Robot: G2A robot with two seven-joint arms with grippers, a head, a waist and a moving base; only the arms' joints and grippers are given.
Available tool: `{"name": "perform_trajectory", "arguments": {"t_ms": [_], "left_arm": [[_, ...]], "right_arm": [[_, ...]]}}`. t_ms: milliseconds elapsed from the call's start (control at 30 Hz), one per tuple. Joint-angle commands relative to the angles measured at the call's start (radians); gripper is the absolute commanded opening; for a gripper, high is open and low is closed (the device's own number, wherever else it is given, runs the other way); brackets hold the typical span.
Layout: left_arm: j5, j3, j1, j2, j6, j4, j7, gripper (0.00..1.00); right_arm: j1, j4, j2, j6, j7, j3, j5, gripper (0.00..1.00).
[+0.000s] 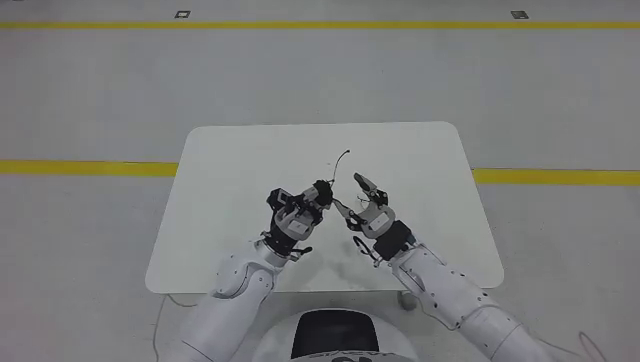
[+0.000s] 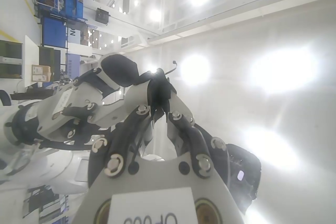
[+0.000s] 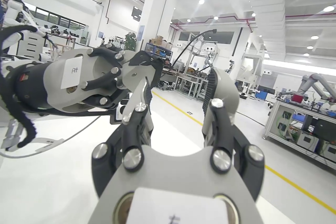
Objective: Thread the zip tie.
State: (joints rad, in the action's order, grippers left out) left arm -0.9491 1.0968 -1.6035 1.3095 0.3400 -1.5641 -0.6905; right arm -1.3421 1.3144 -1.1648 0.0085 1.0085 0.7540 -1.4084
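Left claw (image 1: 323,195) pinched fully shut on the thin black plastic zip tie (image 1: 340,167), holding it in the air over the middle of the white rounded-rectangle tabletop (image 1: 230,192). The long free length of the zip tie arcs up and away from the robot and ends in a small thickening that may be its locking head; too small to confirm. Right claw (image 1: 356,202) wide open, nothing in it, just beside the left claw and facing it. Judgement: the step in hand is the second grasp, in which the right claw must take the free length so that one end can be fed into the other. To do it well: close near the tip, leaving little unsupported length to flop; grip the flat faces, not the edges, so the zip tie cannot twist; hold the left pinch firm as the fixed reference. Then bend a smooth loop, line tail and slot up square, and push slowly. Risk: a thin, springy zip tie may flick out of a partial pinch.
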Motion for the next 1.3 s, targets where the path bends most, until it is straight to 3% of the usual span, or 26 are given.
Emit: {"name": "perform_trajectory", "arguments": {"t_ms": [0,867,1100,1267], "left_arm": [[0.004,0.002,0.000,0.003,0.000,0.003,-0.003,0.00],[0.042,0.018,-0.007,0.031,0.000,0.024,-0.042,0.00],[0.048,0.019,-0.007,0.035,0.000,0.028,-0.044,0.00],[0.047,0.019,-0.008,0.036,0.000,0.029,-0.048,0.00]], "right_arm": [[0.001,-0.004,-0.004,0.001,0.000,0.001,0.001,0.45],[0.004,-0.033,-0.053,-0.007,0.000,0.017,-0.019,0.36],[-0.002,-0.034,-0.062,-0.002,-0.016,0.030,-0.020,0.21],[-0.005,-0.034,-0.066,-0.006,-0.022,0.038,-0.031,0.20]]}}
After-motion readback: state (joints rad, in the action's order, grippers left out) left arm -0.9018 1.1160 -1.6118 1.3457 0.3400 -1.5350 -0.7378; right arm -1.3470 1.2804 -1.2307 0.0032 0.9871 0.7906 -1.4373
